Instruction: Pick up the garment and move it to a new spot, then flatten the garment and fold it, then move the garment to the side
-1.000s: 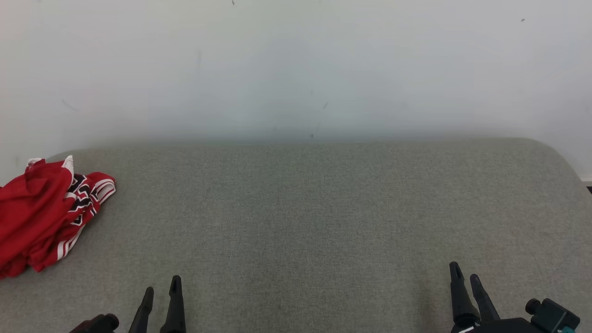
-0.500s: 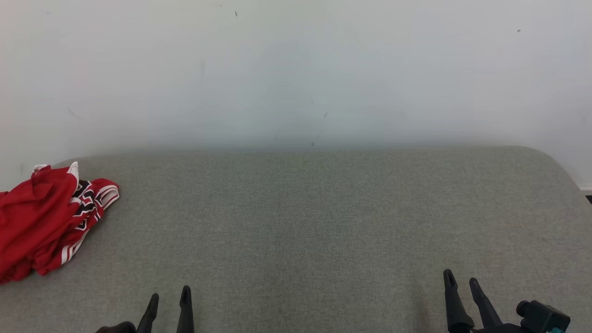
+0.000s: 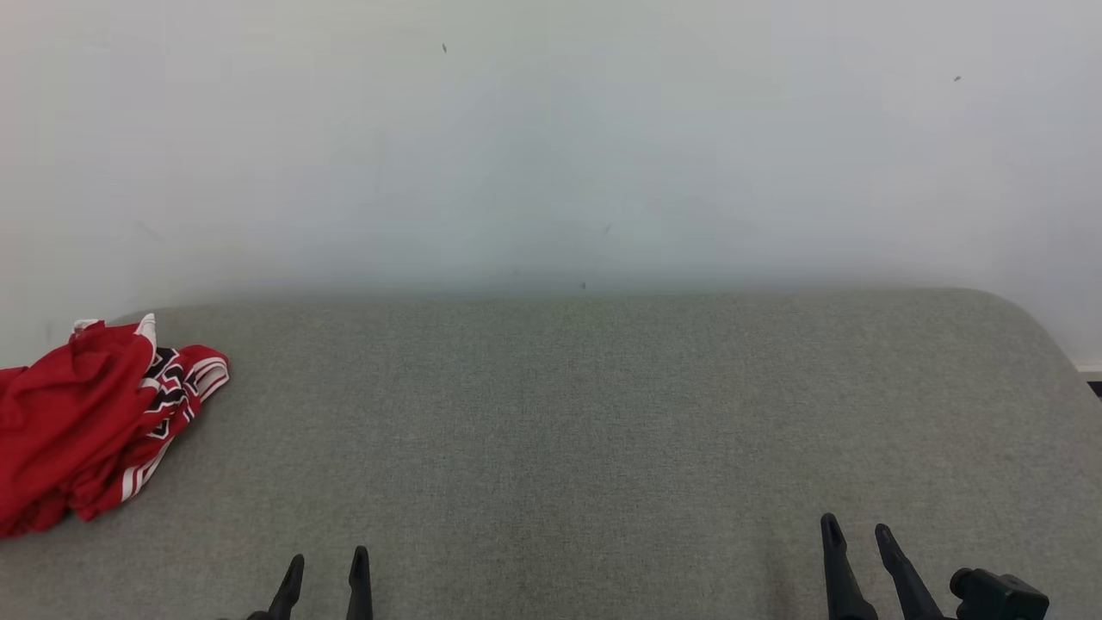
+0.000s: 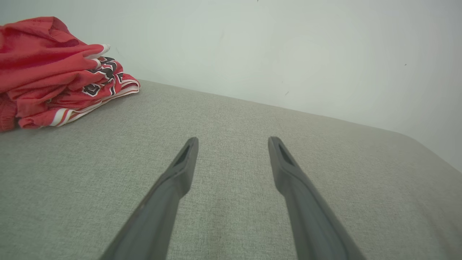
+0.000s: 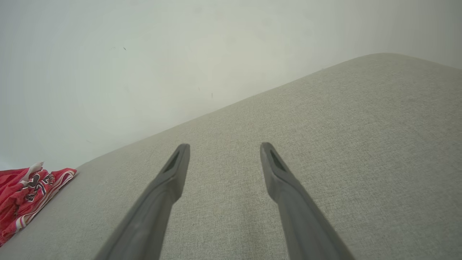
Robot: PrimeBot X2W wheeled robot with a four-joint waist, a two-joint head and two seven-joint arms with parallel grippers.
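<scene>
The garment is a crumpled red piece with white stripes and black-and-white lettering, lying at the far left of the grey padded surface. It also appears at the upper left in the left wrist view, garment, and at the lower left in the right wrist view, garment. My left gripper stands open at the bottom edge, well to the right of the garment and nearer me, holding nothing. My right gripper stands open at the lower right, far from the garment, its fingers bare.
The grey fabric surface stretches wide between the grippers and back to a pale wall. Its right corner is rounded, and a dark strip of floor shows past it.
The whole head picture has slid downward, so the camera has tilted up. Both grippers sit lower in it, the left a little further right. The garment lies as before.
</scene>
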